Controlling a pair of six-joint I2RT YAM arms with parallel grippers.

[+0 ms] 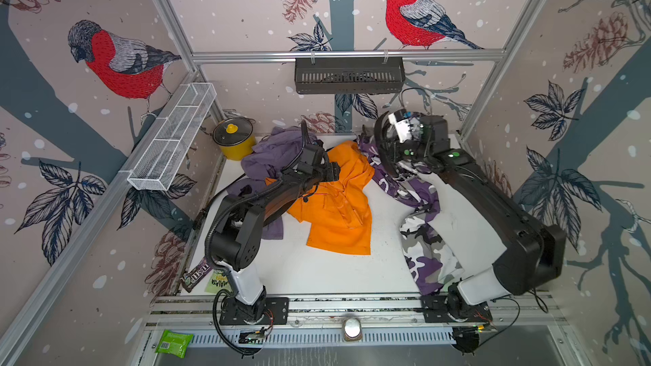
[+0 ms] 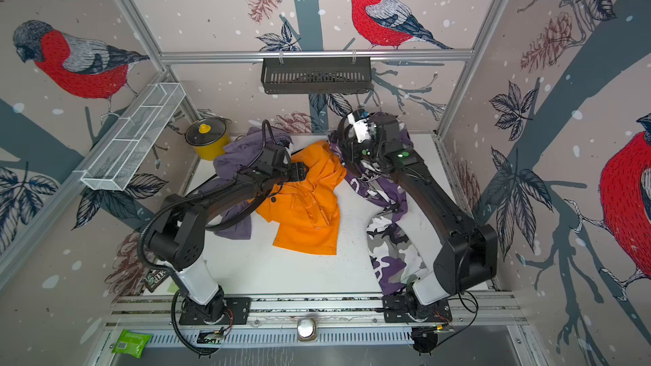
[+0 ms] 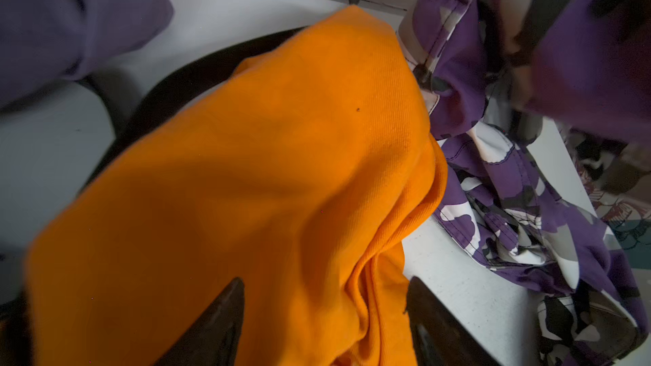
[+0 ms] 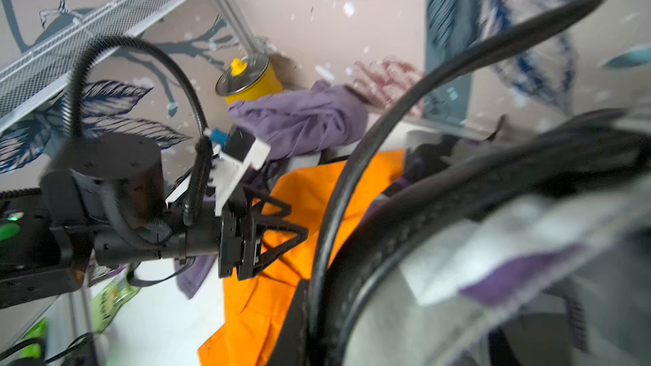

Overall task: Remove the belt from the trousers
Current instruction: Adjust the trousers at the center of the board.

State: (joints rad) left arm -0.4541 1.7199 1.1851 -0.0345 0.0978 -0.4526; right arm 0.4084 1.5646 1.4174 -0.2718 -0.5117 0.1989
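Belt (image 4: 355, 160) looks springy and slick, best pinched flat near the camouflage trousers (image 1: 422, 244); left claw (image 3: 326, 279) gapes empty, right claw (image 1: 396, 156) unreadable.

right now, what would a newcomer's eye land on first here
The bright orange cloth mid-table, with the open left pincer over it. Then the purple camo trousers on the right, a black belt arching up at their far end. A yellow pot stands in the far left corner.
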